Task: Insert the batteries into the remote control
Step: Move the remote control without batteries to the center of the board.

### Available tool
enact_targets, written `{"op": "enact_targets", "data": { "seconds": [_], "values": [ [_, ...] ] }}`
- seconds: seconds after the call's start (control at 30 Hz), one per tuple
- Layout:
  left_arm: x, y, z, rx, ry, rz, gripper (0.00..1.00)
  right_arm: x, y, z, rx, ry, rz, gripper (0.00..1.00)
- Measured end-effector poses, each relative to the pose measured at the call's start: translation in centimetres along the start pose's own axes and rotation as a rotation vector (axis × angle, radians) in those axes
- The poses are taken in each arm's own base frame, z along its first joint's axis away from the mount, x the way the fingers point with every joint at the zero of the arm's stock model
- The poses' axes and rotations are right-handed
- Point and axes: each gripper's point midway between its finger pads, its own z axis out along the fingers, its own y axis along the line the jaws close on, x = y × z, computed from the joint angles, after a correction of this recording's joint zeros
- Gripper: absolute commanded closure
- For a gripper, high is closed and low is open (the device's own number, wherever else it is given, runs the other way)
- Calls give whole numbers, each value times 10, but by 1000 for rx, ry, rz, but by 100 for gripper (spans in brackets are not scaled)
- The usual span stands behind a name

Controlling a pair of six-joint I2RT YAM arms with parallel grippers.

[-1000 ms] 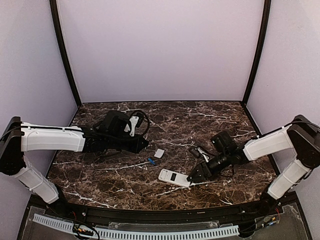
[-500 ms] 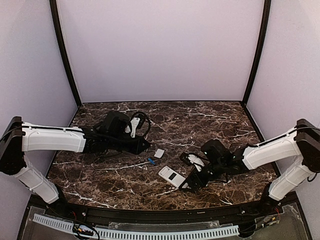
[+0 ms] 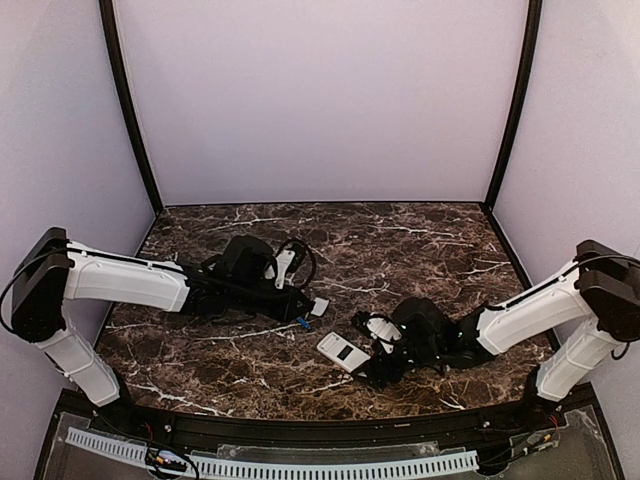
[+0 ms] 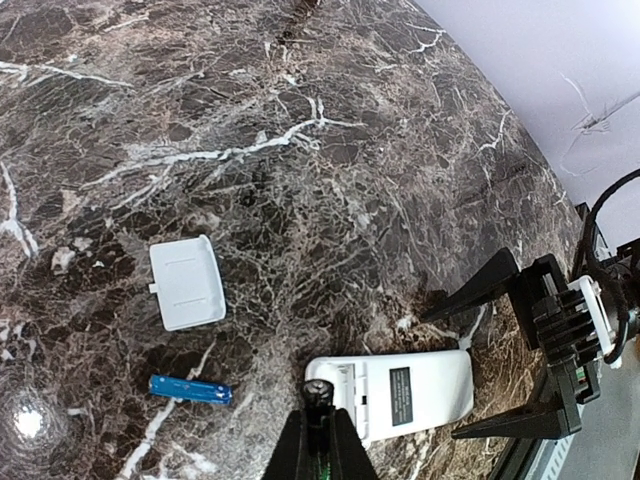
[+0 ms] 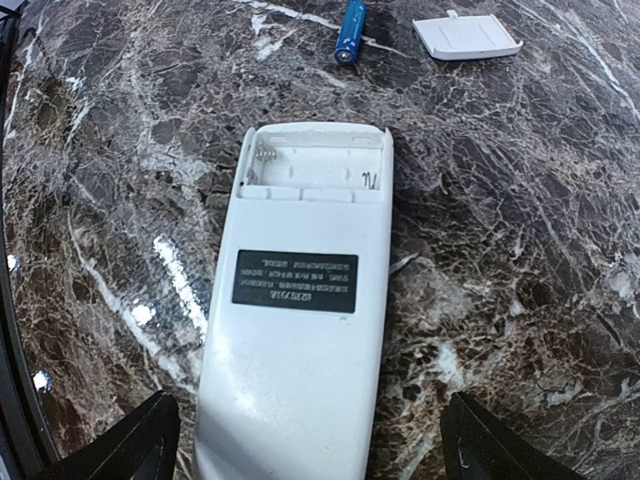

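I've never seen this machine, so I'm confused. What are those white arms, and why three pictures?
They are two robot arms on a marble table, each ending in a two-finger gripper. One picture looks down from above; the other two come from cameras on the wrists. On the table lie a white remote control with its battery space open, its loose cover, and one blue battery. The right gripper is open around the remote's end without holding it. The left gripper is shut.

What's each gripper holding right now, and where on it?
The left gripper pinches what looks like a battery by its body, one end poking out. The right gripper holds nothing: open, straddling the remote control's end.
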Motion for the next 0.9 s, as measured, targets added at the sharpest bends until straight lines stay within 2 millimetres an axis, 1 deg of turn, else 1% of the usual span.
{"op": "enact_targets", "data": {
  "seconds": [0.1,0.2,0.33,0.4,0.47,0.6,0.67,0.77,0.8,0.87,0.9],
  "values": [
    [4,-3,4,6,8,3,100,0,1,4,38,-6,-27,13],
    [4,-4,5,10,5,3,100,0,6,8,76,-4,-61,14],
    [3,-4,5,7,3,4,100,0,16,15,107,-3,-100,20],
    [3,-4,5,7,3,4,100,-2,17,17,125,-5,-108,22],
    [5,-3,5,5,5,4,100,-5,16,20,137,-6,-113,27],
    [12,2,6,-7,16,8,100,-15,18,29,139,-11,-123,44],
    [15,4,6,-14,21,10,100,-21,20,34,134,-17,-134,47],
    [16,5,6,-15,24,14,100,-25,22,38,132,-21,-143,47],
    [16,5,6,-15,24,15,100,-26,22,39,131,-21,-144,44],
    [17,5,6,-14,26,19,100,-28,24,41,128,-20,-148,29],
    [18,5,6,-14,27,21,100,-29,24,42,125,-19,-152,24]
  ]
}}
